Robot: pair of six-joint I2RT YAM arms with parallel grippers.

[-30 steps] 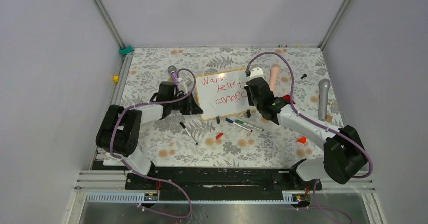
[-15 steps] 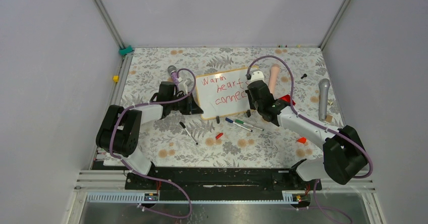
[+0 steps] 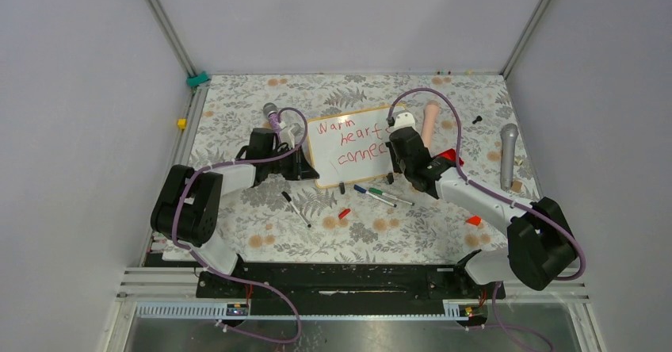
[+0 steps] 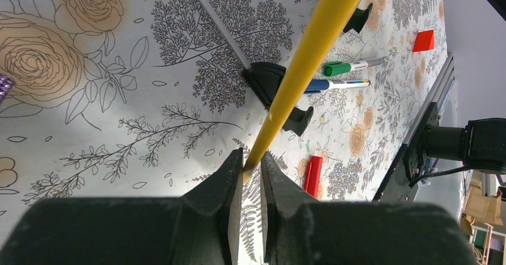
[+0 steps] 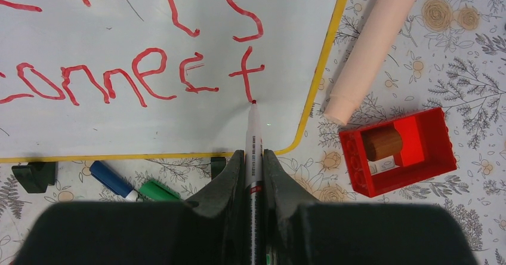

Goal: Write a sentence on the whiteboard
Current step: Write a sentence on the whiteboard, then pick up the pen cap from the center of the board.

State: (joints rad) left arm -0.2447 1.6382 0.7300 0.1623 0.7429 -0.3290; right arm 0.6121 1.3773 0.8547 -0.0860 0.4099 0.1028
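- Gripping the red marker (image 5: pixel 253 131) between shut fingers, your right gripper (image 5: pixel 253 157) rests the nib at the foot of the last "t" (image 5: pixel 246 74). Press harder and the nib may splay or leave a blob that muddies the letter.
- Drag the tip sideways as you lift and you will likely add a stray tail. The frame's rounded corner is just beside the letter, so little bare board lies to its right.
- The marker sits straight in the jaws, but a twist against the glossy surface could make it slip in the grip.
- The sentence (image 5: pixel 137 77), in red staggered lines, looks complete to me, so a further stroke risks overwriting it.
- The whiteboard (image 3: pixel 358 170) sits mid-table between your two arms, on the floral cover. Your left gripper (image 4: pixel 250 163) is clamped on its yellow-wood frame (image 4: pixel 310 44).
- Loosen that clamp while the nib bears down and the board could skid or rock on its black clip feet (image 4: pixel 265 80).
- A green marker (image 5: pixel 158 191) and a blue marker (image 5: pixel 110 178) lie just beside the board's near edge. An open red box (image 5: pixel 412 151) and a peach cylinder (image 5: pixel 376 44) lie to its right. Retreat low and your wrist could knock them.
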